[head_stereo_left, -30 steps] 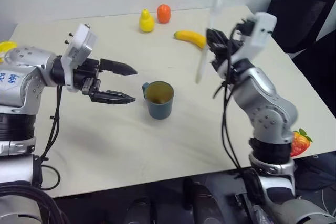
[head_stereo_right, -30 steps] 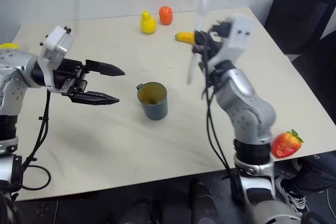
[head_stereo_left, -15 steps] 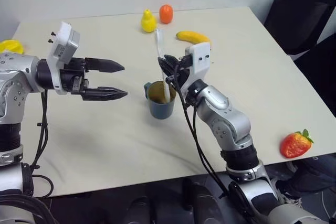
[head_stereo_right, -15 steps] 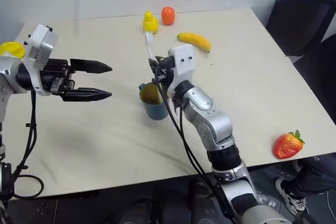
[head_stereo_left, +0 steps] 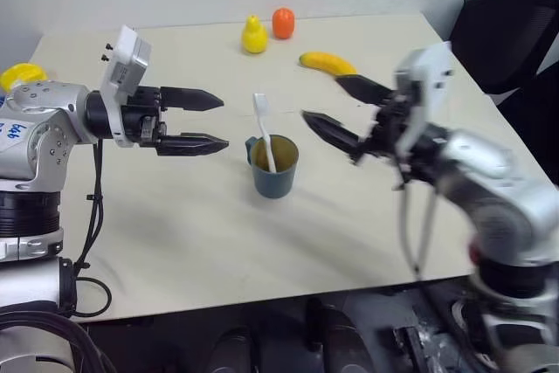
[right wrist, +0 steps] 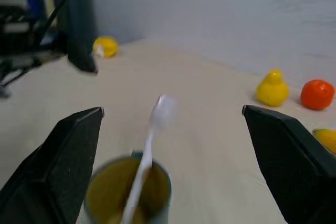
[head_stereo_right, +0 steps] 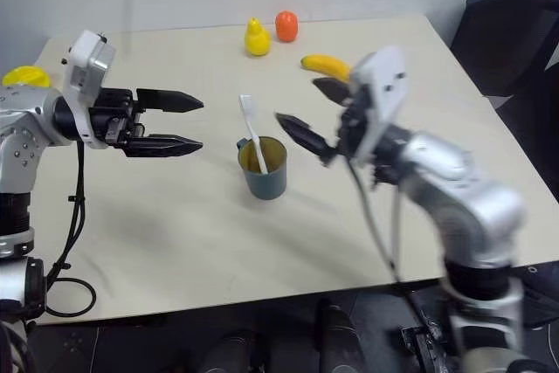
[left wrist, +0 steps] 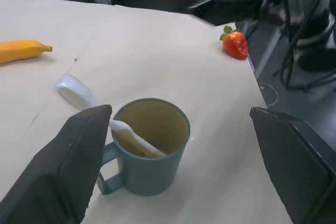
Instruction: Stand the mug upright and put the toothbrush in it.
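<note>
1. You can see the mug (head_stereo_left: 274,166) standing upright near the middle of the desk (head_stereo_left: 175,242), with its open top facing up.
2. The toothbrush (head_stereo_left: 264,131) stands in the mug. Its long side runs up and down, leaning a little toward the left gripper (head_stereo_left: 216,121), with the brush head on top.
3. Your left gripper has its fingers spread apart and holds nothing. It points at the mug from just beside it.
4. Your right gripper (head_stereo_left: 330,109) is spread wide too, empty, close to the mug's other side.
5. The left wrist view shows a strawberry (left wrist: 234,44) at the desk's edge and the mug's yellowish inside.
6. The head views show a banana (head_stereo_left: 326,63), a yellow pear (head_stereo_left: 253,37) and an orange fruit (head_stereo_left: 283,23) at the far side.
</note>
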Tool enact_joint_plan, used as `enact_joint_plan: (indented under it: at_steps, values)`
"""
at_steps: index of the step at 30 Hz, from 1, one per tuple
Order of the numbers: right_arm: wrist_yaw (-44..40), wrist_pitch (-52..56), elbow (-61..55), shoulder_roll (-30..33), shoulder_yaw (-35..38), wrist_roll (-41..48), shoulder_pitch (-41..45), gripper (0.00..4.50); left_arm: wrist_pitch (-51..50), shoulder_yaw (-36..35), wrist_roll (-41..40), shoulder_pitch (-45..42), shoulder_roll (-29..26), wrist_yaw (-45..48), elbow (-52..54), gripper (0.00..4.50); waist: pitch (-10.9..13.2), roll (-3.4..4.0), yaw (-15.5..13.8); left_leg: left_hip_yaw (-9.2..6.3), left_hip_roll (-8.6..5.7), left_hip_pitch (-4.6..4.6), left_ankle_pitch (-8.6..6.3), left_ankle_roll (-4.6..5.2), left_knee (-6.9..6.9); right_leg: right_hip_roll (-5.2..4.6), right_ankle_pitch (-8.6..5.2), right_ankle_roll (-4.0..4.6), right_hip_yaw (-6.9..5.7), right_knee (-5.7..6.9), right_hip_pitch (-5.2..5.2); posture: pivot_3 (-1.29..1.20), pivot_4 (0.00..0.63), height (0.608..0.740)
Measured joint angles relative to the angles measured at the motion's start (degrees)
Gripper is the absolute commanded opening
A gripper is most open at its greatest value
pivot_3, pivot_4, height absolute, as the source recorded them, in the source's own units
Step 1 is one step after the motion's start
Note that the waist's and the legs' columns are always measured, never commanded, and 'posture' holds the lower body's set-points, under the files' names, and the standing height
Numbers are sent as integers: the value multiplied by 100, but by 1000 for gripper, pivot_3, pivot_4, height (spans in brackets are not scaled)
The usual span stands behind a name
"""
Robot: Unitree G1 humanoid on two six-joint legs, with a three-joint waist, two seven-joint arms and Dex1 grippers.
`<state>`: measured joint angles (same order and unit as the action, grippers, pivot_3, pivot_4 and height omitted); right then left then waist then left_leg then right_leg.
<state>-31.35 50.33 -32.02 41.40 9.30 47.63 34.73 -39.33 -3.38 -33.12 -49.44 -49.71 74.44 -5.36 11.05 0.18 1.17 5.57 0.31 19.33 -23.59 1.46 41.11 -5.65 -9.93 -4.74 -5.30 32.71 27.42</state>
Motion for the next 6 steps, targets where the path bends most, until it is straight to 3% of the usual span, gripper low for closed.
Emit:
enact_joint_plan:
  at_steps: [3,6]
  values:
    - [-1232,403,-51,1348,621,607,-611,4460,190,53,99,-43,-37,108,-44,4500,3,-8,-12,14,2,-3,-2,3,-2,3,2,-3,2,-7,-2,0,150,740]
    - [-2147,613,-15,2198,1164,904,-1100,4460,286,59,186,-24,-166,245,-86,4500,6,-16,26,19,7,-12,-3,5,-1,4,6,-10,15,-4,-5,0,150,740]
